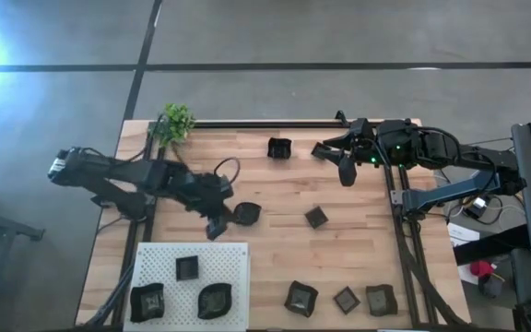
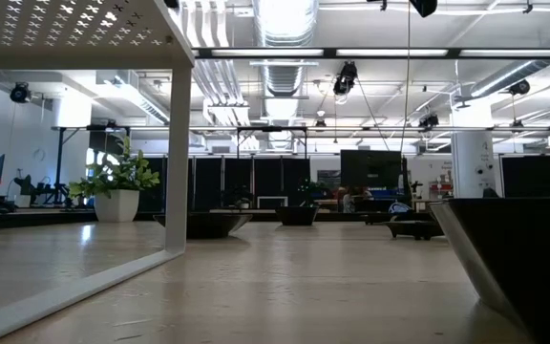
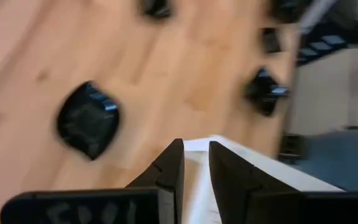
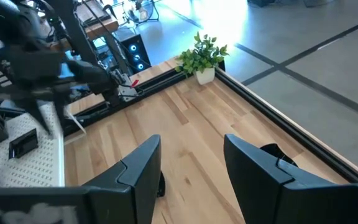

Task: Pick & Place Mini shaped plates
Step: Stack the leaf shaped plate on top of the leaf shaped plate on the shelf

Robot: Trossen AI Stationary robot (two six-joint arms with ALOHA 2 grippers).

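Note:
Several small dark mini shaped plates lie flat on the wooden table: two (image 1: pixel 279 148) at the far side, one (image 1: pixel 316 217) in the middle, three along the near edge (image 1: pixel 346 299). Three more (image 1: pixel 186 268) lie on the white perforated board (image 1: pixel 233 258). My left gripper (image 1: pixel 218 229) hovers at the board's far edge, just left of a wavy-edged plate (image 1: pixel 247 213) (image 3: pixel 87 119). Its fingers (image 3: pixel 196 155) stand a narrow gap apart with nothing between them. My right gripper (image 1: pixel 347 171) (image 4: pixel 191 168) waits open and empty above the table's far right.
A small green plant (image 1: pixel 175 122) (image 4: pixel 202 56) stands at the table's far left corner. Black rails (image 1: pixel 265 123) run along the far edge and the right side. The white board stands raised on legs (image 2: pixel 179 153) at the near left. Bare wood lies between the plates.

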